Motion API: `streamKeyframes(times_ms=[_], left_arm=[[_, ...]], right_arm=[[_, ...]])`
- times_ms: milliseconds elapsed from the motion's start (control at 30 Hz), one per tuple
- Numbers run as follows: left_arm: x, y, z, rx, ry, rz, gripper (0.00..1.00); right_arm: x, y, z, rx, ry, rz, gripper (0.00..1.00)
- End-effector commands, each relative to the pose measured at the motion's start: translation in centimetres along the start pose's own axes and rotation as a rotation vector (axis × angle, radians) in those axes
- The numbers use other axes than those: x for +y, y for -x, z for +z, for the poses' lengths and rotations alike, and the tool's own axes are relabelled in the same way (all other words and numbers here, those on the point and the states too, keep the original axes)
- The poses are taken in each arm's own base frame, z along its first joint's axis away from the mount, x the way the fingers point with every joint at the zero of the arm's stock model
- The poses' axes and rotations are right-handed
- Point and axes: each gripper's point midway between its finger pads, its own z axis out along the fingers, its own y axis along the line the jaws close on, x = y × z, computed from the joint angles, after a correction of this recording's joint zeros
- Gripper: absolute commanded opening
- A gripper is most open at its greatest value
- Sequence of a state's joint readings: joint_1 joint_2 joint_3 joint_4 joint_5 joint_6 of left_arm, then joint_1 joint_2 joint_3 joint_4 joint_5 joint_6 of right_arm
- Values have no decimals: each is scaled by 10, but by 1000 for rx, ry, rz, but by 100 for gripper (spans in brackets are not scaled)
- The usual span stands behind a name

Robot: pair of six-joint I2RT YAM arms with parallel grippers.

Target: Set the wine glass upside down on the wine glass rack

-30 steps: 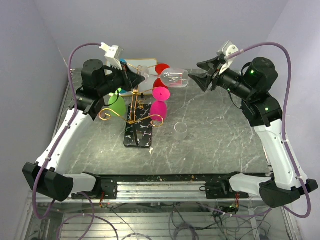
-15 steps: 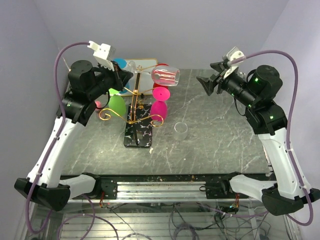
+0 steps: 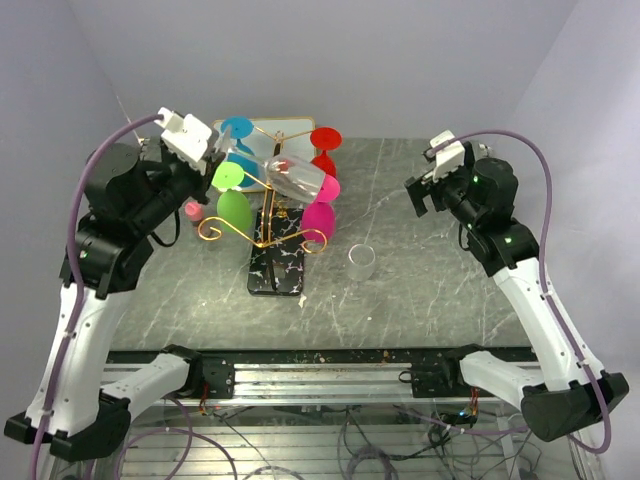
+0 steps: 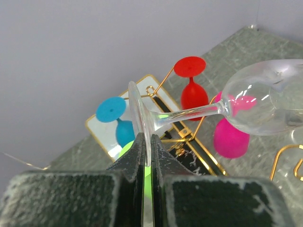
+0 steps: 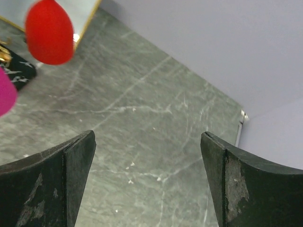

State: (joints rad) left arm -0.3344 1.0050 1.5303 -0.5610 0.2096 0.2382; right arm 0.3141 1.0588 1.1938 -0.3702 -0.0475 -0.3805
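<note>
A clear wine glass (image 3: pixel 300 180) is held in the air above the gold rack (image 3: pixel 268 215), roughly level, with its bowl tilted a little down to the right over the pink glass. My left gripper (image 3: pixel 226 152) is shut on the edge of its foot. In the left wrist view the foot (image 4: pixel 138 116) stands between my fingers (image 4: pixel 135 156), and the stem and bowl (image 4: pixel 265 97) reach right. The rack's black veined base (image 3: pixel 276 268) rests on the table. My right gripper (image 3: pixel 420 192) is open and empty, well right of the rack; its view (image 5: pixel 147 137) shows bare table between the jaws.
Pink (image 3: pixel 320 215), green (image 3: pixel 234 208), blue (image 3: pixel 240 160) and red (image 3: pixel 325 150) glasses hang upside down on the rack. A white gold-rimmed tray (image 3: pixel 290 128) lies behind it. A small clear tumbler (image 3: pixel 362 262) stands right of the rack's base.
My left arm has drawn back to the left and the clear glass has risen higher, its bowl tipping down toward the pink glass. My right arm has pulled away to the right.
</note>
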Motion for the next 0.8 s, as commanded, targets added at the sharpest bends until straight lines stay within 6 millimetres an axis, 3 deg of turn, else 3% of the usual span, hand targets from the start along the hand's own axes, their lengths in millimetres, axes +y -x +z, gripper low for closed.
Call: streamKeyframes(times_ms=[0, 333, 500, 767], left_arm=[[2, 19, -31, -26, -23, 194, 7], [-19, 19, -70, -1, -159, 346, 7], [-30, 18, -82, -2, -217, 372, 7], [-49, -8, -98, 60, -357, 502, 7]], right_arm=[[-23, -12, -2, -26, -84, 29, 92], [-16, -73, 11, 41, -61, 130, 92], [-12, -85, 8, 50, -57, 129, 92], [-10, -90, 4, 50, -39, 145, 92]])
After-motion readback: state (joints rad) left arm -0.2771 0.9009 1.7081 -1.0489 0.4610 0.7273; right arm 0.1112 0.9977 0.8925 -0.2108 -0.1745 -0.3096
